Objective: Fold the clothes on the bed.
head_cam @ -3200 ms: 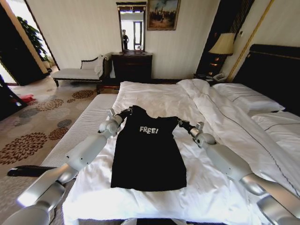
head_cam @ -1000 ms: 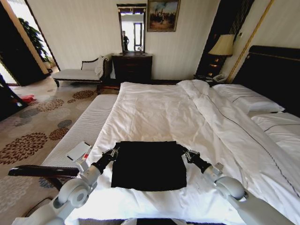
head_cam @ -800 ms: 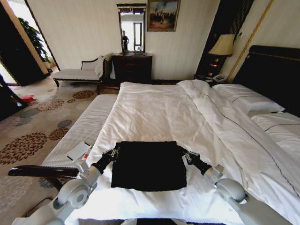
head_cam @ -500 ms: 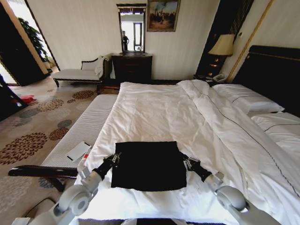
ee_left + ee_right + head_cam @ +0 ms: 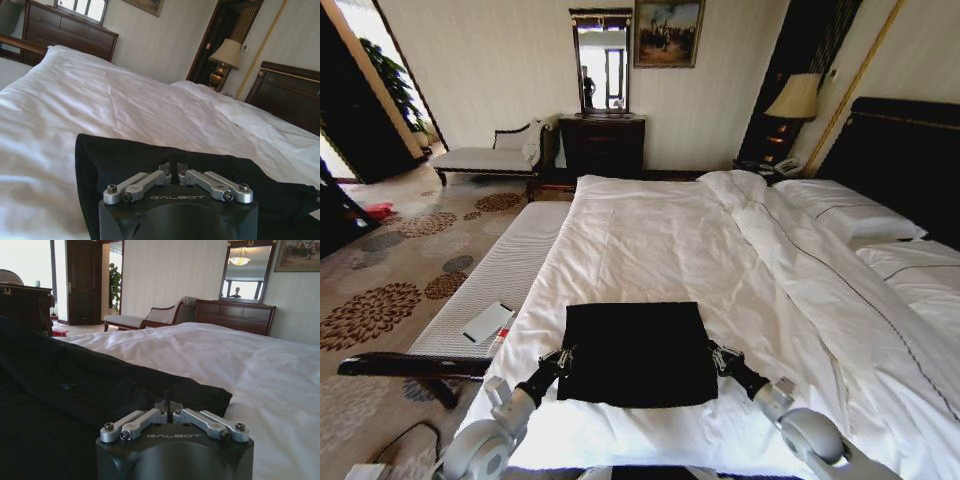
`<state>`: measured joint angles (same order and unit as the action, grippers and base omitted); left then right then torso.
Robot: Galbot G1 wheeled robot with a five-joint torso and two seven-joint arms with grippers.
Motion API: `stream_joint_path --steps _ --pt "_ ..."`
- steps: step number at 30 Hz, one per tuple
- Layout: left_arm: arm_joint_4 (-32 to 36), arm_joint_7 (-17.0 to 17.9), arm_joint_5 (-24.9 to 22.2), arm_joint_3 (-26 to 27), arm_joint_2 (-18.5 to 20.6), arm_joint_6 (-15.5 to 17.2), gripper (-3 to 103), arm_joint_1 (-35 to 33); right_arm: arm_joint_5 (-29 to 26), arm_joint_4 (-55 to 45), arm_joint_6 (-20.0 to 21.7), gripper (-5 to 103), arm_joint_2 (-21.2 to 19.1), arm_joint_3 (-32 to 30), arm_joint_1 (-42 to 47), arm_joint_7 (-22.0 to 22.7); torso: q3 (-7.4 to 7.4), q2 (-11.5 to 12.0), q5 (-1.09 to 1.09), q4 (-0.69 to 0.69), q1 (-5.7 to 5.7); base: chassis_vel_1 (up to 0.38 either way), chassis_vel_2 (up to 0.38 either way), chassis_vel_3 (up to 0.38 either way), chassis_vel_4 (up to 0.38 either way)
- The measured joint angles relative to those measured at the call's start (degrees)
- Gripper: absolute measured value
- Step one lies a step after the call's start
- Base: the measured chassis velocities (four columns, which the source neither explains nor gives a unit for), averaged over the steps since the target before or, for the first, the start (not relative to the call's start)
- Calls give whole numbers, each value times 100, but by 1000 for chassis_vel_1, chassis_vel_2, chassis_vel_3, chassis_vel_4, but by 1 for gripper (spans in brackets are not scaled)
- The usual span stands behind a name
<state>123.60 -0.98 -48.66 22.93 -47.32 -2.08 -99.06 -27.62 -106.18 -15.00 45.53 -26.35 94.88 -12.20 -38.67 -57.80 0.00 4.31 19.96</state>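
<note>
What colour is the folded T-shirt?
Black; the T-shirt shows best in the head view.

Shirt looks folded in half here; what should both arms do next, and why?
Probably let go and back off: the T-shirt lies doubled and flat on the bed, with the left gripper and right gripper at its side edges, fingers together.

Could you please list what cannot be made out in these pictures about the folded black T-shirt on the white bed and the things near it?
- Black soft-fabric T-shirt, head view: its top layer hides the sleeves and lower layers.
- Shirt's near edge, wrist views: covered by the black bodies of the left gripper and right gripper.
- Flat white item on the pale ribbed bench, head view: too small to identify.
</note>
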Motion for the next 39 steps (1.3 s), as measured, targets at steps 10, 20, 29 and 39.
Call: stream_joint_path --steps 10,20,29,39 --pt "-172 96 275 -29 -53 -86 6 -95 121 -44 -33 10 33 13 230 -63 0 0 0 0 0 0 0 0 0" --pt "-17 123 321 262 -29 -84 39 -311 -82 -244 -12 44 29 -279 429 -44 0 0 0 0 0 0 0 0 0" --pt "324 105 501 580 -46 -169 71 -704 -142 -634 -7 76 59 -639 848 18 0 0 0 1 0 0 0 0 0" --pt "285 778 74 555 -260 645 99 91 -2086 -1086 1275 100 -394 -619 26 541 -1 0 0 -1 0 0 0 0 0"
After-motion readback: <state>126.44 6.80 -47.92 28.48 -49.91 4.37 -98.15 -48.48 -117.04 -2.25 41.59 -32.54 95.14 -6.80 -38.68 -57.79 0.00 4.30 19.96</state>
